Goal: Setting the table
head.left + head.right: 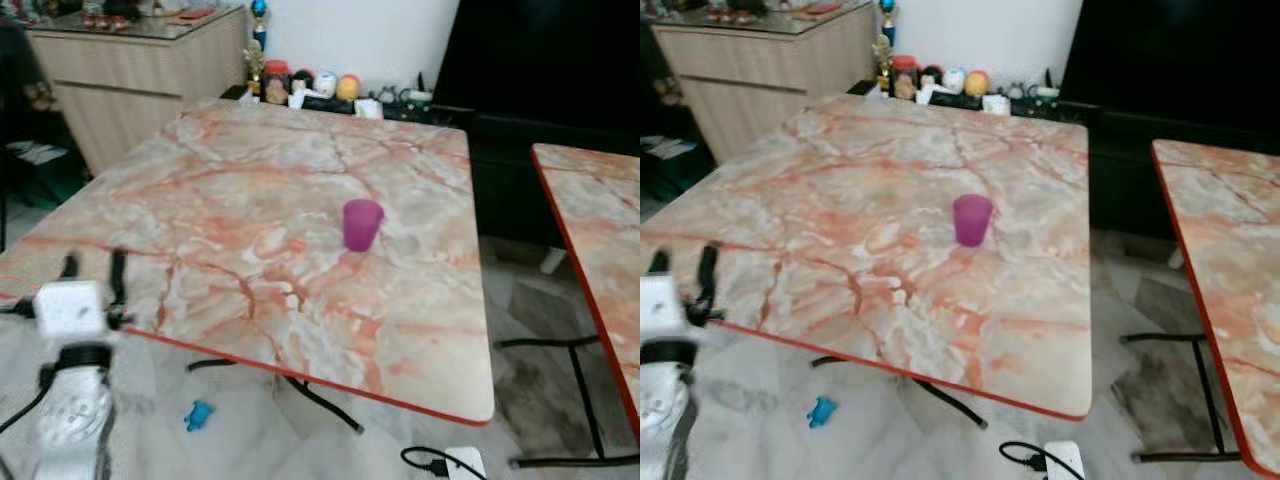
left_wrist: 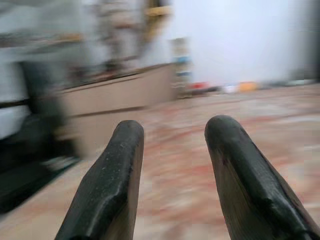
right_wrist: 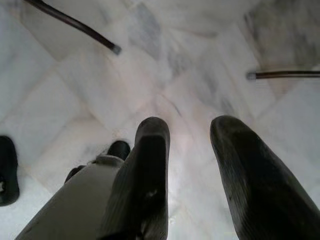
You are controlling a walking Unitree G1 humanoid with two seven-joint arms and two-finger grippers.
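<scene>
A purple plastic cup [image 1: 362,224] stands upright near the middle of the marble-patterned table [image 1: 230,170]. My left gripper [image 1: 93,273] is raised at the table's near left edge, far from the cup, open with nothing between its fingers [image 2: 107,185]. In the right wrist view my right gripper [image 3: 192,132] hangs open over the tiled floor [image 3: 60,100], holding nothing.
A second marble-patterned table [image 1: 600,220] stands to the right across a gap. A wooden cabinet [image 1: 130,70] is at the back left, and small jars and toys [image 1: 305,85] line the wall. A blue toy [image 1: 198,415] and a power strip [image 1: 460,464] lie on the floor.
</scene>
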